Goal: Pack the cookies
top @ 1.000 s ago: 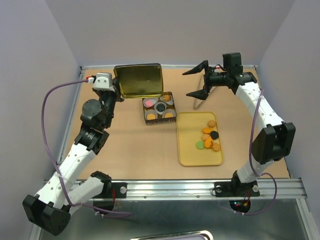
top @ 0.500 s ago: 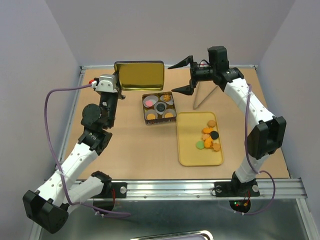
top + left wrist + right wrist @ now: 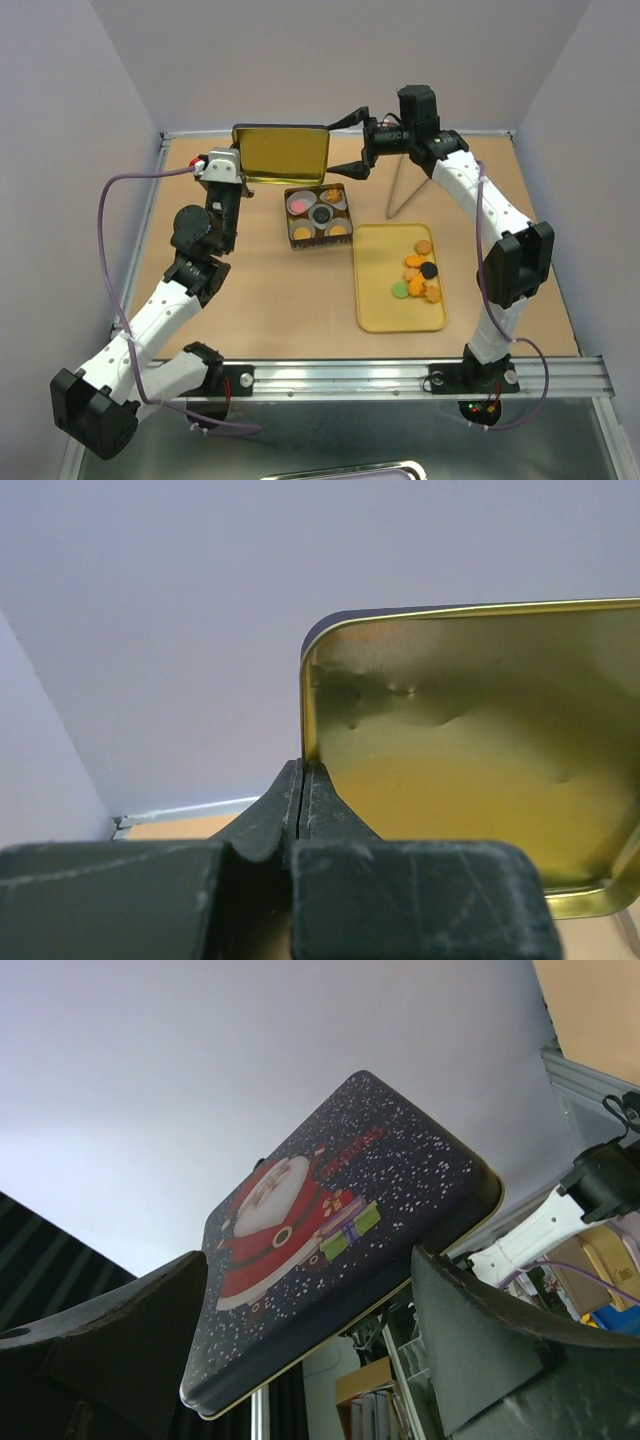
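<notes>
My left gripper is shut on the left edge of the tin lid and holds it upright above the back of the table. In the left wrist view the closed gripper pinches the rim of the lid, whose gold inside faces the camera. My right gripper is open beside the lid's right edge. In the right wrist view the lid's Santa-printed outside lies between the spread fingers. The open square tin holds cookies in paper liners. More cookies lie on the yellow tray.
Thin metal tongs lie on the table behind the tray, under the right arm. The table's back rail runs just behind the lid. Purple walls close in on the left and right.
My right gripper has swung left from the back right and now brackets the lid's right edge. My left gripper has kept the lid almost in place, tilting it more upright.
</notes>
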Robot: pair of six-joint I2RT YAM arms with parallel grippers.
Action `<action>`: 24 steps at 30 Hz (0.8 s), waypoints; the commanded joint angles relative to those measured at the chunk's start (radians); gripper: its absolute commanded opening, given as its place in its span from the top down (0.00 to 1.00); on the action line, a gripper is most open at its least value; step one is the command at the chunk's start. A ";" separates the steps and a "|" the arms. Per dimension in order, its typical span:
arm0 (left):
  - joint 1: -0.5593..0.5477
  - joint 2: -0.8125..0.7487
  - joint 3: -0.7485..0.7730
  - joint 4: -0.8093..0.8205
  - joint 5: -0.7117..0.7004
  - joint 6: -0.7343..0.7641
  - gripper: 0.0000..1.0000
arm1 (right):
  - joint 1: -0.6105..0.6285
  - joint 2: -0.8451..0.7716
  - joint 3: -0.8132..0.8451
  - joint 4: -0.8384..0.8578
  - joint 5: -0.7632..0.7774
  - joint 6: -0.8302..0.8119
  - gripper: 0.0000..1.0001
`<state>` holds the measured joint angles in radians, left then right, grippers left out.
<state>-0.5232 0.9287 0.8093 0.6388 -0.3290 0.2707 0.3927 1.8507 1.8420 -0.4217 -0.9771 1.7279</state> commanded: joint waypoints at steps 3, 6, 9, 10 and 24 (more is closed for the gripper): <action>-0.009 0.010 0.005 0.120 -0.016 0.031 1.00 | 0.020 0.004 0.083 0.110 -0.037 0.058 0.24; -0.009 0.021 0.007 0.139 -0.018 0.036 1.00 | 0.024 0.011 0.085 0.133 -0.037 0.076 0.29; -0.011 0.036 0.008 0.153 -0.050 0.050 1.00 | 0.035 0.024 0.095 0.147 -0.055 0.087 0.28; -0.011 0.038 0.011 0.168 -0.062 0.068 1.00 | 0.041 0.025 0.097 0.150 -0.058 0.088 0.28; -0.011 0.093 0.027 0.280 -0.151 0.242 1.00 | 0.074 0.009 0.016 0.155 -0.135 0.056 0.23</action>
<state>-0.5266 1.0172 0.8093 0.8040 -0.4519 0.4431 0.4355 1.8980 1.8641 -0.3275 -1.0290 1.7954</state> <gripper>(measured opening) 0.029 0.767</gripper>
